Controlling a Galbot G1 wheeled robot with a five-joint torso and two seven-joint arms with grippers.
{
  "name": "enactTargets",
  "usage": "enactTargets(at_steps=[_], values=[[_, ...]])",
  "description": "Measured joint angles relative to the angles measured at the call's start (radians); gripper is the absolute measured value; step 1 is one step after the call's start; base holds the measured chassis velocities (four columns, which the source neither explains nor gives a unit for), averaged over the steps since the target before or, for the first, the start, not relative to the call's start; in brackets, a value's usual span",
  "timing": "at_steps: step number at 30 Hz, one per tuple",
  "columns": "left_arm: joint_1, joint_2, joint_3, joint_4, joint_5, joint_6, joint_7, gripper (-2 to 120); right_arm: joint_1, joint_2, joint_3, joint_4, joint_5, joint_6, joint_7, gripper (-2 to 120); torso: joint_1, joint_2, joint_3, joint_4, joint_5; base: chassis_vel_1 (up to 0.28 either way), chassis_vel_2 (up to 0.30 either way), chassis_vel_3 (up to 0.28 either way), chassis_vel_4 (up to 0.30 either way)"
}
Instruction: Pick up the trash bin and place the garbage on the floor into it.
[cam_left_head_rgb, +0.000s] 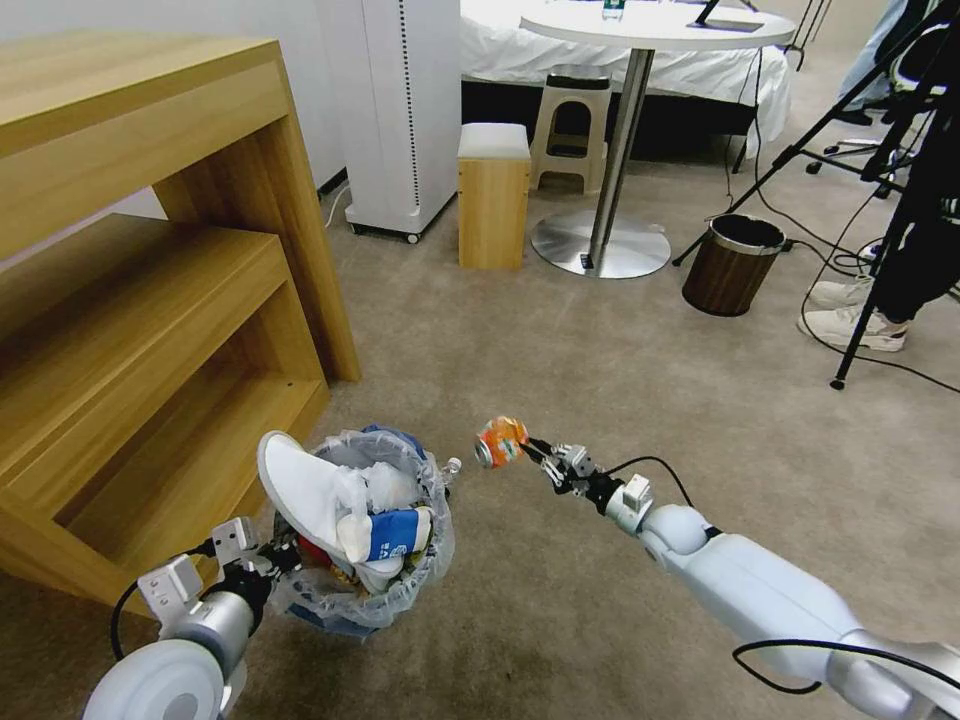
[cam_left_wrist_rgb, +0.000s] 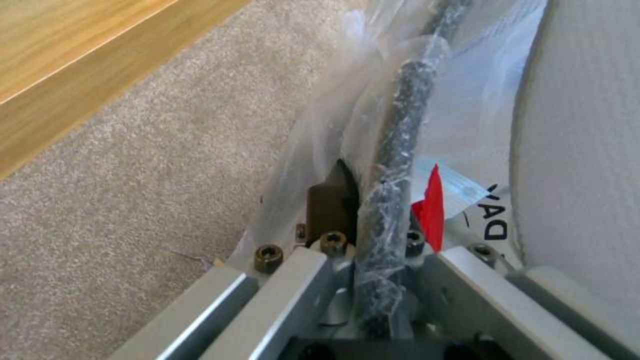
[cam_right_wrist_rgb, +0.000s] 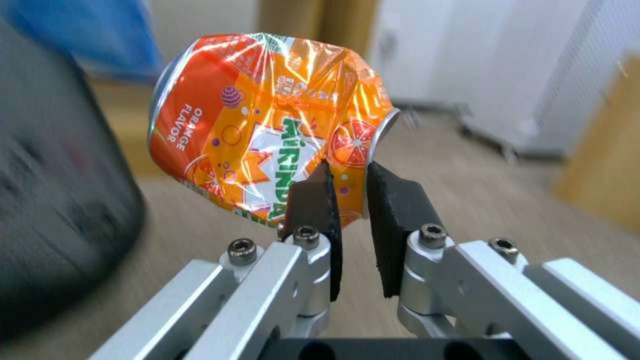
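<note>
Carpet (cam_left_head_rgb: 600, 360); can (cam_left_head_rgb: 500, 441) in R tool (cam_left_head_rgb: 535, 452).

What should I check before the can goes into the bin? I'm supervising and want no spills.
1. Right gripper shut on orange can: ok, though only an edge is pinched.
2. Left gripper clamped on trash bin rim: ok.
3. Can above the bin opening: not ok, it is off to the side.
4. Room inside: not ok, white slipper and blue-white cup pile above the rim.
5. Floor between them free: not ok, a plastic bottle is right beside the bin.
</note>
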Motion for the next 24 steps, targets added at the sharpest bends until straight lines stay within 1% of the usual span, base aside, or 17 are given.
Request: enactTargets(at_steps=[1,2,3,4,6,7,9,11,12,14,17,19,20,23,24], values=[[0.000,0.000,0.000,0.000,0.000,0.000,0.000,0,0.000,0.000,0.000,0.000,0.000,0.000,0.000,10,0.000,0.000,0.000,0.0000,0.0000,0.000,0.000,0.000,0.000],[-0.001,-0.001,0.001,0.000,0.000,0.000,-0.001,0,0.009,-0.006,-0.004,0.025,0.011,0.012,-0.022,10,0.000,0.000,0.000,0.0000,-0.0001,0.000,0.000,0.000,0.000],[0.002,-0.005,0.001,0.005,0.006,0.001,-0.002,0,0.048,-0.030,-0.036,0.111,0.046,0.033,-0.078,10,0.000,0.000,0.000,0.0000,0.0000,0.000,0.000,0.000,0.000],[0.002,-0.005,0.001,0.005,0.006,0.001,-0.002,0,0.048,-0.030,-0.036,0.111,0.046,0.033,-0.078,10,0.000,0.000,0.000,0.0000,0.0000,0.000,0.000,0.000,0.000],[0.005,-0.009,0.002,0.010,0.012,0.001,-0.003,0,0.089,-0.046,-0.070,0.185,0.075,0.037,-0.100,10,0.000,0.000,0.000,0.0002,-0.0005,0.000,0.000,0.000,0.000],[0.006,-0.012,0.002,0.011,0.015,0.002,-0.003,0,0.110,-0.052,-0.090,0.217,0.089,0.037,-0.105,10,0.000,0.000,0.000,0.0001,-0.0001,0.000,0.000,0.000,0.000],[0.007,-0.012,0.002,0.012,0.016,0.002,-0.003,0,0.118,-0.054,-0.097,0.227,0.095,0.037,-0.107,10,0.000,0.000,0.000,0.0000,0.0000,0.000,0.000,0.000,0.000],[0.010,-0.012,-0.003,0.012,0.019,0.004,-0.007,0,0.167,-0.063,-0.139,0.288,0.127,0.028,-0.115,10,0.000,0.000,0.000,0.0002,-0.0004,0.000,0.000,0.000,0.000],[0.010,-0.012,-0.003,0.012,0.019,0.004,-0.007,0,0.167,-0.063,-0.139,0.288,0.127,0.028,-0.115,10,0.000,0.000,0.000,0.0002,-0.0004,0.000,0.000,0.000,0.000],[0.010,0.005,-0.008,0.004,0.003,0.016,-0.027,0,0.214,-0.072,-0.171,0.344,0.151,0.013,-0.119,10,0.000,0.000,0.000,0.0003,-0.0003,0.000,0.000,0.000,0.000],[0.010,0.027,-0.012,-0.006,-0.025,0.033,-0.047,0,0.240,-0.077,-0.188,0.373,0.159,0.007,-0.121,10,0.000,0.000,0.000,0.0003,-0.0005,0.000,0.000,0.000,0.000],[0.008,0.075,-0.021,-0.011,-0.060,0.054,-0.074,0,0.266,-0.084,-0.202,0.408,0.171,-0.003,-0.123,10,0.000,0.000,0.000,0.0000,-0.0003,0.000,0.000,0.000,0.000],[0.008,0.075,-0.021,-0.011,-0.060,0.054,-0.074,0,0.266,-0.084,-0.202,0.408,0.171,-0.003,-0.123,10,0.000,0.000,0.000,0.0000,-0.0003,0.000,0.000,0.000,0.000],[0.007,0.152,-0.032,-0.026,-0.136,0.086,-0.125,0,0.278,-0.092,-0.207,0.436,0.177,-0.009,-0.126,10,0.000,0.000,0.000,0.0002,-0.0002,0.000,0.000,0.000,0.000],[0.007,0.152,-0.032,-0.026,-0.136,0.086,-0.125,0,0.278,-0.092,-0.207,0.436,0.177,-0.009,-0.126,10,0.000,0.000,0.000,0.0002,-0.0002,0.000,0.000,0.000,0.000]])
